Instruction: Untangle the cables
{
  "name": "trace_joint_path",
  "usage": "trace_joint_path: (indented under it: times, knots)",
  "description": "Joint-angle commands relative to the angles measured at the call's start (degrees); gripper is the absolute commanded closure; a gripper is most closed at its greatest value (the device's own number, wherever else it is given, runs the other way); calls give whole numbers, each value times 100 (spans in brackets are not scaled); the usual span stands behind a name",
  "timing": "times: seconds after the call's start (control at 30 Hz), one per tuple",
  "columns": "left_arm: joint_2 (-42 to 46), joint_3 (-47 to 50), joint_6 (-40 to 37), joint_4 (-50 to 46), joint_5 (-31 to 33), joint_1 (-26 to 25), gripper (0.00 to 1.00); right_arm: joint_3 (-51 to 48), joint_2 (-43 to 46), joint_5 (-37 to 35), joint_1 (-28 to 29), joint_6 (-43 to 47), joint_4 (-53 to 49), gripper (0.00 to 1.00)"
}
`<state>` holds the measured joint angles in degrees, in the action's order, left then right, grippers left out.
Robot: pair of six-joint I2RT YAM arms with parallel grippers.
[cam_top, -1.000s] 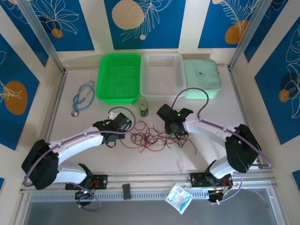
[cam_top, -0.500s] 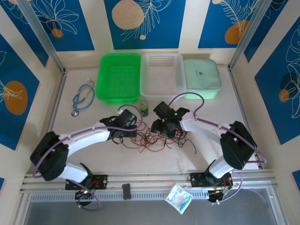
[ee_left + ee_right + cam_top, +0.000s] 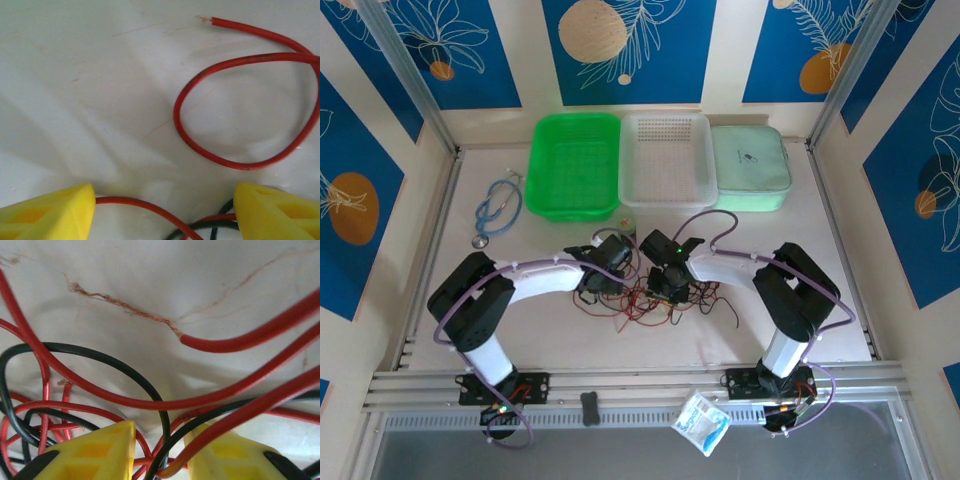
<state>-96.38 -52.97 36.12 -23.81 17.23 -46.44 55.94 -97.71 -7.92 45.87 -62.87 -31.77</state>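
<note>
The cables (image 3: 642,296) lie as a loose tangle of thin red and black wires at mid-table. Both grippers are down at it, the left gripper (image 3: 610,276) at its left end and the right gripper (image 3: 661,284) on its middle. In the left wrist view the left gripper (image 3: 165,210) stands wide open on the table, a red cable (image 3: 139,203) and black ones running between its yellow fingers (image 3: 50,212); a red loop (image 3: 245,165) lies beyond. The right gripper (image 3: 160,450) has its jaws narrowed, a gap still between them, with a black cable (image 3: 165,425) and red ones crossing it.
A green basket (image 3: 573,165), a white basket (image 3: 666,160) and a pale green case (image 3: 750,170) stand in a row at the back. A blue stethoscope (image 3: 495,210) lies at the back left. A plastic packet (image 3: 701,422) rests on the front rail.
Both arms have reached in towards the tangle and met over it. The left jaws have opened wider; the right jaws opened, then narrowed round cables.
</note>
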Motion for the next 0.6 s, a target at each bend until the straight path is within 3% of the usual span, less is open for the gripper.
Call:
trace_joint_path:
  times: [0.0, 0.1, 0.33, 0.57]
  knots:
    - [-221, 33, 102, -662, 727, -5, 28, -170, -84, -80, 141, -23, -148, 69]
    - [-287, 193, 141, -644, 764, 90, 28, -179, -88, -219, 193, 38, -261, 71]
    - [-328, 375, 292, -1007, 1026, 357, 28, 18, -99, -747, 418, 386, -616, 87]
    - [563, 1125, 646, -903, 735, 1075, 25, 197, -125, -1029, 671, 990, -583, 92]
